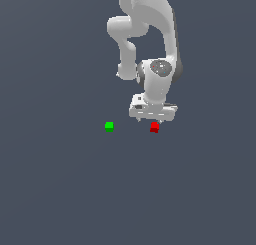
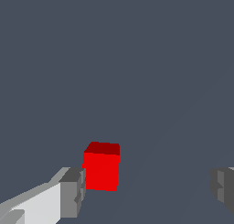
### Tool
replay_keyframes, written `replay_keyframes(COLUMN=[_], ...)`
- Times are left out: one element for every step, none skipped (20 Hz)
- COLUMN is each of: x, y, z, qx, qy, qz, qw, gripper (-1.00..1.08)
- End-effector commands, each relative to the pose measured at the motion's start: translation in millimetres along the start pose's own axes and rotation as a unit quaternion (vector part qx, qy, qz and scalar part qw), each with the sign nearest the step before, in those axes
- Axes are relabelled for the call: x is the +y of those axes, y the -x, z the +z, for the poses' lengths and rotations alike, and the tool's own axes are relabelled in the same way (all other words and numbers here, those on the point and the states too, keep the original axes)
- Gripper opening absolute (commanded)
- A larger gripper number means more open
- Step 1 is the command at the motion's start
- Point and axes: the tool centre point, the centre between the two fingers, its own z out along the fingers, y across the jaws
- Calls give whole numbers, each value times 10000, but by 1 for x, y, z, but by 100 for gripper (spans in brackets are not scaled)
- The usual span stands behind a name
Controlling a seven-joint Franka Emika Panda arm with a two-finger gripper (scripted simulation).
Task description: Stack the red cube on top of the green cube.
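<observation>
1. Low over the grey worktop (image 1: 60, 189), I had the pincer (image 2: 148, 186) spread wide and holding nothing, with the red cube (image 2: 101, 168) still below its pads.
2. On the wrist view the cube sat beneath one pad (image 2: 73, 191), not touching it, while the other pad (image 2: 223, 186) stood well apart. I judged that the near pad could shove or twist the cube during closing.
3. A skewed grip might have left the cube tilted, and a tilted cube would not seat flat on its target.
4. From the exterior view, the green cube (image 1: 109, 126) lay well apart on that view's left of the red one, untouched on the worktop.
5. Both cubes looked equally tiny, so I expected little margin: a small offset at release could have tipped red off green.
</observation>
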Motion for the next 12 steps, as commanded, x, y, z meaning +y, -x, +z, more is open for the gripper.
replay_keyframes(x=[-11, -15, -19, -23, -26, -29, -31, -33, -35, -37, -38, -39], y=[9, 12, 15, 17, 19, 21, 22, 24, 25, 26, 26, 27], z=[10, 13, 16, 19, 22, 24, 26, 28, 29, 31, 32, 33], qx=[4, 5, 5, 6, 6, 6, 6, 7, 7, 7, 7, 7], qy=[0, 0, 1, 1, 1, 2, 2, 2, 2, 2, 3, 3], qz=[132, 174, 212, 248, 280, 309, 334, 357, 376, 392, 404, 414], qw=[9999, 9998, 9998, 9997, 9996, 9995, 9994, 9994, 9993, 9992, 9992, 9991], gripper=[100, 100, 100, 100, 100, 100, 100, 100, 100, 100, 100, 100])
